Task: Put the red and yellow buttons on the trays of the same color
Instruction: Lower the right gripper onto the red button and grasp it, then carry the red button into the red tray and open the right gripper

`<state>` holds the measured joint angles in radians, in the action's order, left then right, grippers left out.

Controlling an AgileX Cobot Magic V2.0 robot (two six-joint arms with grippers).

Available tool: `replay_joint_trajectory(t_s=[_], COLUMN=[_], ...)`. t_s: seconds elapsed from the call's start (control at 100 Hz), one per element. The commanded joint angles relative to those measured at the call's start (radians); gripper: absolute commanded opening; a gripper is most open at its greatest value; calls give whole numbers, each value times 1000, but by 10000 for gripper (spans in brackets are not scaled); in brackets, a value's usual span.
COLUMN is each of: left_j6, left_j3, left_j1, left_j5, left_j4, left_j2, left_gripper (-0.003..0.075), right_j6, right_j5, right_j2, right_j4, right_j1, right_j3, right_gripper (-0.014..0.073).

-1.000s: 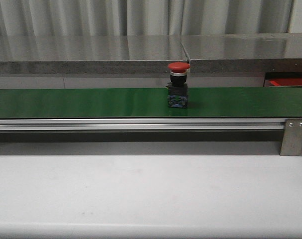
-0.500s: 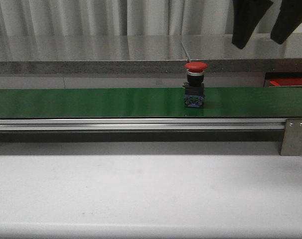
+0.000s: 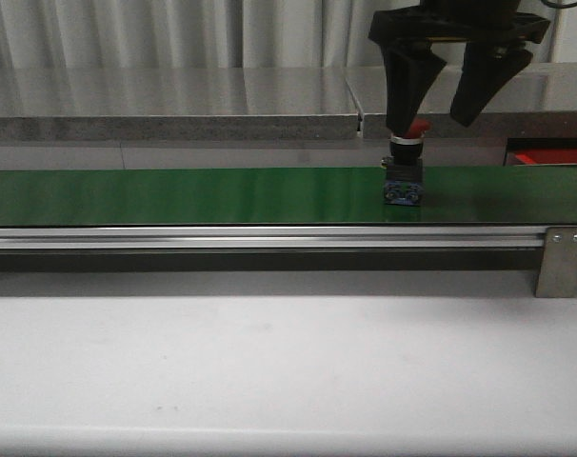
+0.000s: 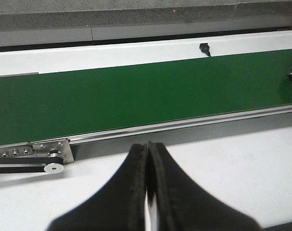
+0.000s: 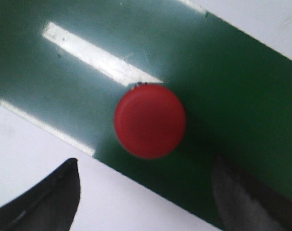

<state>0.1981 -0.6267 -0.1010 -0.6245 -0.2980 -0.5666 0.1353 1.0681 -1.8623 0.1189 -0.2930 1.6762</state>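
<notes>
Red button (image 3: 404,169): carried rightward along the green conveyor belt (image 3: 174,195) over the last second, now upright near the belt's right end. Above the button, newly dropped into the front view, the right gripper (image 3: 448,107), spread wide and empty, fingers astride the red cap but not yet touching. Probably the start of a grab on a moving target. Left gripper (image 4: 148,192) clenched on nothing, short of the belt's near rail. Red tray (image 3: 552,158) just beyond the belt's right end.

No legible text, label, brand, number or sign appears in any view; the red button (image 3: 404,162) and green conveyor belt (image 3: 174,195) bear no readable marking.
</notes>
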Motion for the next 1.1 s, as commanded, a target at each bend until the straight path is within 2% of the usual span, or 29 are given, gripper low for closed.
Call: replay_joint_trajectory(t_s=[0.0,0.15,0.2,0.35,0.44,0.71,1.09], left_j6=[-11,-11,-11,-11,-11,-11,-11], left_j3=[-29,-29,-29,-29,-29,-29,-29], left_j1=[-7,-7,-7,-7,-7,-7,-7], left_j5=[63,63,63,63,63,63,63], left_j4=[-24,-24,-24,-24,-24,-24,-24], left_j2=[-2,-2,-2,-2,-2,-2,-2], left_gripper=[-20,-20,-20,-20,-20,-20,-20], right_j6=[13,8,7,-15,-25,-135,-167], right_j5=[-65,-101,-112,-119,-122,-128,-115], right_j2=[23,-11,-19,-29,-27,38,166], right_j4=[9,7,7,-8,-27,-82,-119], right_j1=[-3,7,12,18,19,69,363], right_j3=[40,44,44,44,44,48,48], right_gripper=[563,536,479,233,157,143,143])
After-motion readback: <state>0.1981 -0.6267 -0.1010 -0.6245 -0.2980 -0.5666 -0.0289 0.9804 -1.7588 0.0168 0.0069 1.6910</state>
